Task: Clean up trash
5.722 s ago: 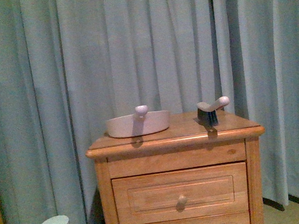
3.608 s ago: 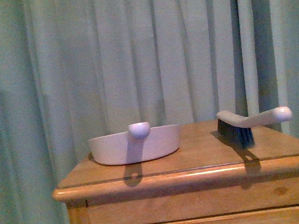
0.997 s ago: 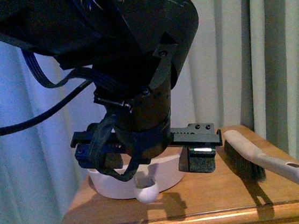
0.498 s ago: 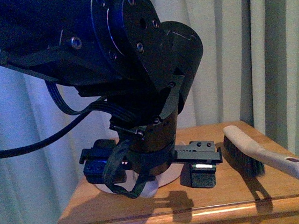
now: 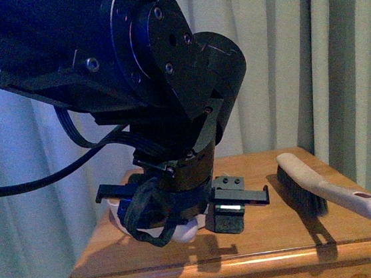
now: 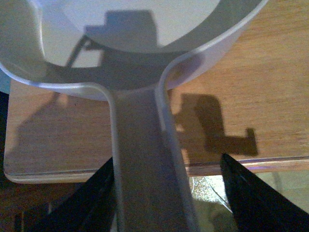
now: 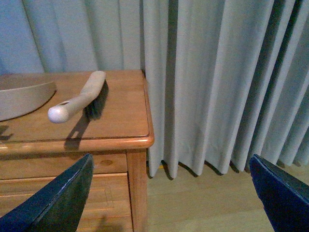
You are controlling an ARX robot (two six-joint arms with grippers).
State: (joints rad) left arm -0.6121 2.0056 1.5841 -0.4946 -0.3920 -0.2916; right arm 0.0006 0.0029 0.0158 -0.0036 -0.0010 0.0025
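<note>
Left pincer (image 6: 166, 162): hanging low at the front edge of the light-brown wooden table (image 6: 270, 96), its 2 dark fingers (image 6: 241, 193) standing wide apart on either side of a handle and not clamping it.
Right pincer (image 7: 170, 157): gaping wide with nothing between its fingers, hovering off the table's side, over pale wood flooring (image 7: 193, 203).
Handle (image 6: 140, 159): a long, pale pinkish plastic channel, sticking out past the table's front edge; 1 finger is sitting just beside it, the other is standing clear.
Pale pinkish plastic dustpan (image 6: 29, 48): resting on the tabletop, its bowl lying empty under the arm's shadow.
Cream-handled hand brush with dark bristles (image 7: 77, 99): lying on the tabletop, apart from the dustpan.
Crumpled white tissue trash: not showing in any of the 3 views, so I cannot tell where it is lying.
Pale grey-blue pleated curtain (image 7: 217, 72): hanging behind and beside the table.
</note>
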